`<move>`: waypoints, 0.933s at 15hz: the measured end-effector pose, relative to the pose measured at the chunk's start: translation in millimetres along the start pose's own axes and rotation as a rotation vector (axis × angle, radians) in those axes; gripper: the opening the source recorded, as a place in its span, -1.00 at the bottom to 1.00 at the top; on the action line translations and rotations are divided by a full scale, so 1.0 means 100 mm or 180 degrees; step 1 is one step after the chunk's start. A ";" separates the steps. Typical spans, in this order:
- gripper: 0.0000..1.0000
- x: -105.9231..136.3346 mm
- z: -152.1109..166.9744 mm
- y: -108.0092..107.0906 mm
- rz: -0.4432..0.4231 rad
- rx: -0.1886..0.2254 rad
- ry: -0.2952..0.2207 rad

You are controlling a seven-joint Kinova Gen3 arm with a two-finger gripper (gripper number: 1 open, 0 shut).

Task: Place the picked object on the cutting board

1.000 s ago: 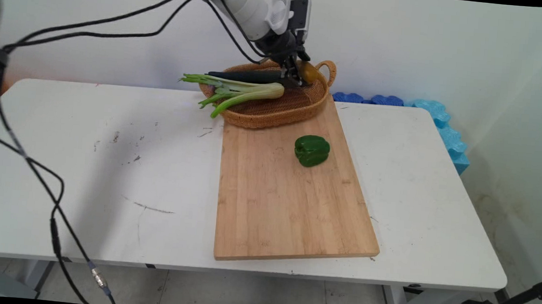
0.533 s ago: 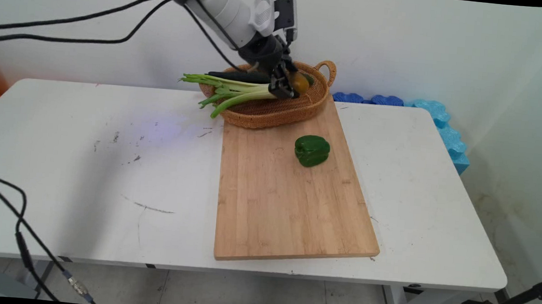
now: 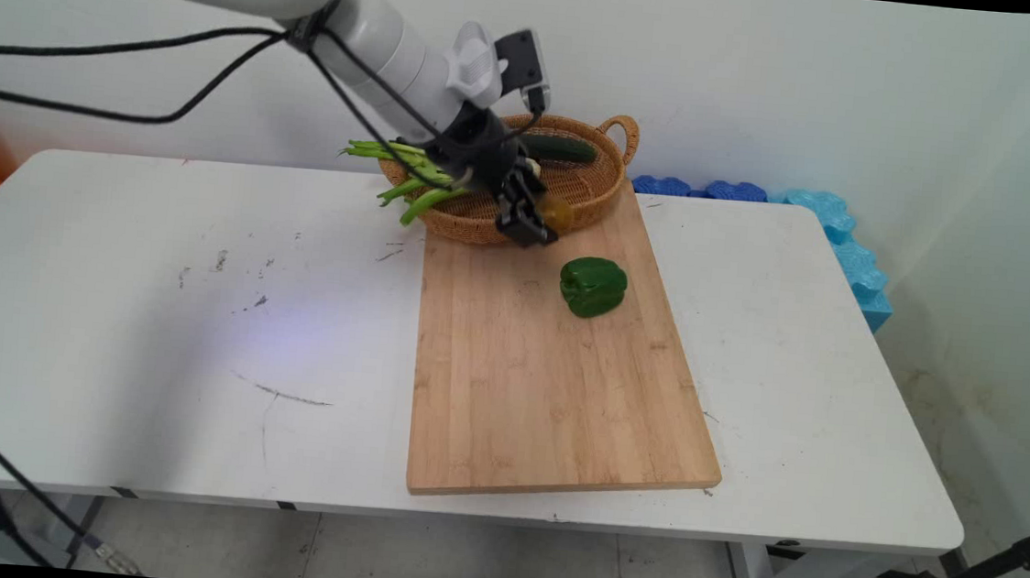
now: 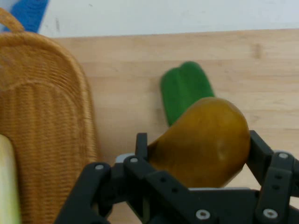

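Pear (image 4: pixel 205 140), yellow-brown, clamped between the two black fingers (image 4: pixel 140 147) of the gripper (image 3: pixel 537 222), jaws closed on its sides. Held in the air over the near rim of the wicker basket (image 3: pixel 483 222), at the far end of the wooden cutting board (image 3: pixel 544 392); touching neither basket nor board as far as the main view shows. Seen from the hand camera with its broad end toward the right finger and its narrower end toward the left.

Green bell pepper (image 3: pixel 592 286) on the cutting board, just this side of the pear and near the gripper, apart from it; in the hand view partly hidden behind the pear. Basket on the far end of the board, against the wall, with a looped handle at its right end. Inside the basket: dark green cucumber (image 3: pixel 561 149) along the far side, and leafy green stalks (image 3: pixel 404 184) whose tips hang out over the left rim, partly hidden by the arm. Pale stalk end (image 4: pixel 8 186) visible at the lower left of the hand view, inside the basket.

Board lying on the white table (image 3: pixel 156 297), long side running away from the camera. Blue foam pieces (image 3: pixel 833 222) along the wall past the table's far right corner.
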 end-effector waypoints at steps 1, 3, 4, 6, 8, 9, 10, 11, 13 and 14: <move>-1.00 -0.03 -0.01 0.08 -0.0064 -0.0033 -0.0014; -1.00 -0.09 0.00 0.23 -0.0202 -0.0090 -0.0046; -1.00 -0.13 0.01 0.29 -0.0265 -0.0103 -0.0062; -1.00 -0.21 0.05 0.36 -0.0380 -0.0110 -0.0102; -1.00 -0.32 0.12 0.41 -0.0513 -0.0099 -0.0167; -1.00 -0.37 0.16 0.43 -0.0557 -0.0088 -0.0197; -1.00 -0.42 0.19 0.43 -0.0592 -0.0078 -0.0224; -1.00 -0.46 0.23 0.44 -0.0630 -0.0064 -0.0252; -1.00 -0.54 0.31 0.44 -0.0690 -0.0035 -0.0297; -1.00 -0.57 0.35 0.44 -0.0716 -0.0018 -0.0315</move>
